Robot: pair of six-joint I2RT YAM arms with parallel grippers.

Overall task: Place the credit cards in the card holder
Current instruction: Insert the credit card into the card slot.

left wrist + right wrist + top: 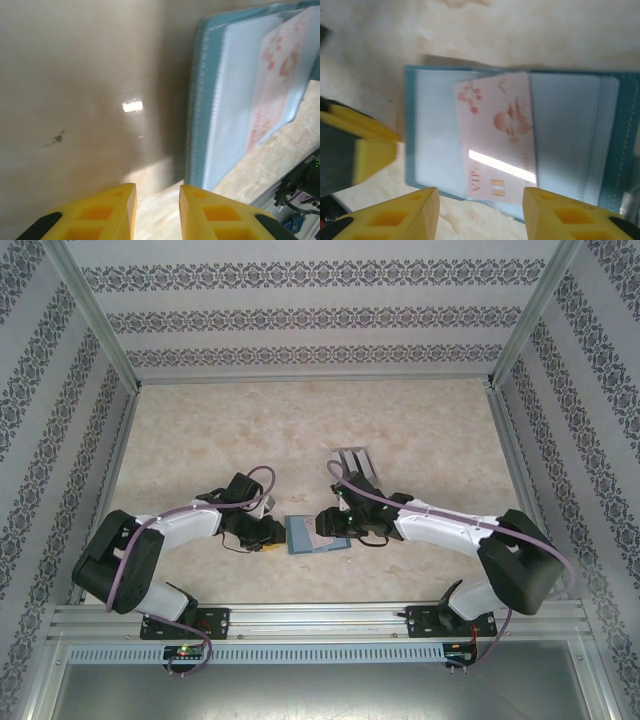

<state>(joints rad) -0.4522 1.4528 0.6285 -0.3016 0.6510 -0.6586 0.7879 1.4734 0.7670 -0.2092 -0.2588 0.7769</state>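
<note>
Yellow fingertips of the right hand (pixel 480 196) stood spread wide with nothing between them, hanging over the near long edge of the card holder (pixel 565 125). The holder lay opened flat on the counter (pixel 530 35), teal rim outward, pale blue pockets up. A credit card (pixel 497 135), pale with pink print, a gold chip and the letters VIP, lay across the middle pockets, its chip end reaching almost to that near edge. Whether its far end was tucked into a pocket I could not tell. At the holder's left short edge sat the left hand (pixel 157 194), its fingers a narrow gap apart and gripping nothing. Its tips were just beside the rim; touching or not, I could not say. Seen from above, the two hands flanked the holder in the counter's near half. Behind the right arm, close to it, stood a grey rack (pixel 355 460), and beyond it a broad stretch of marbled counter ran to the back wall.
</note>
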